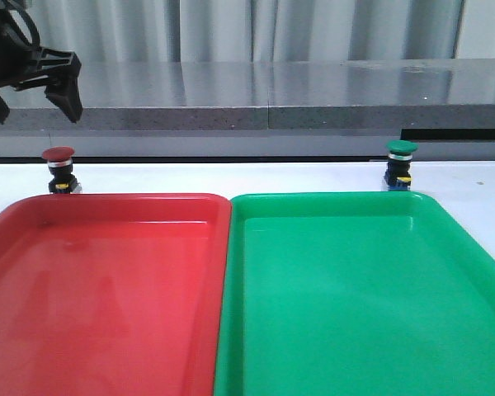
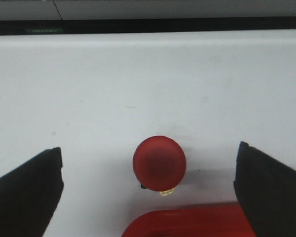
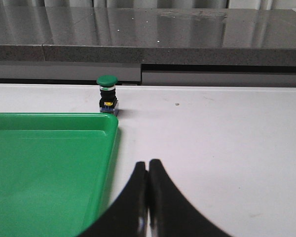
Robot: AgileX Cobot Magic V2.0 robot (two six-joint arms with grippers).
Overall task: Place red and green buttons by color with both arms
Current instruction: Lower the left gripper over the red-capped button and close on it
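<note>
A: Start with the big things. Where do the trays sit?

B: Side by side on the white worktop (image 1: 231,175), their long edges touching: the red tray (image 1: 107,280) on the left, the green tray (image 1: 355,289) on the right. Both look bare inside, so by my reading neither button has been placed yet.

A: And the arms?

B: The left tool (image 1: 33,91) hangs in the air at the far left, its fingers (image 2: 27,190) spread wide. The right tool (image 3: 148,197) shows only in its own wrist camera, low over the worktop beside the green tray's right rim, fingers pressed together with nothing between them.

A: Now the buttons.

B: The red button (image 1: 59,169) stands upright just behind the red tray's far left corner. The green button (image 1: 401,163) stands upright just behind the green tray's far rim, toward its right.

A: So what does the next move turn on?

B: The left tool is almost straight above the red button (image 2: 159,163); its wrist camera looks down on the round cap, which lies between the two spread fingers, a little nearer one than the other. I judge a plain descent would bracket it. The green button (image 3: 107,94) is well ahead of the shut right tool, off toward the tray side, so that arm has farther to go and must open first.
</note>
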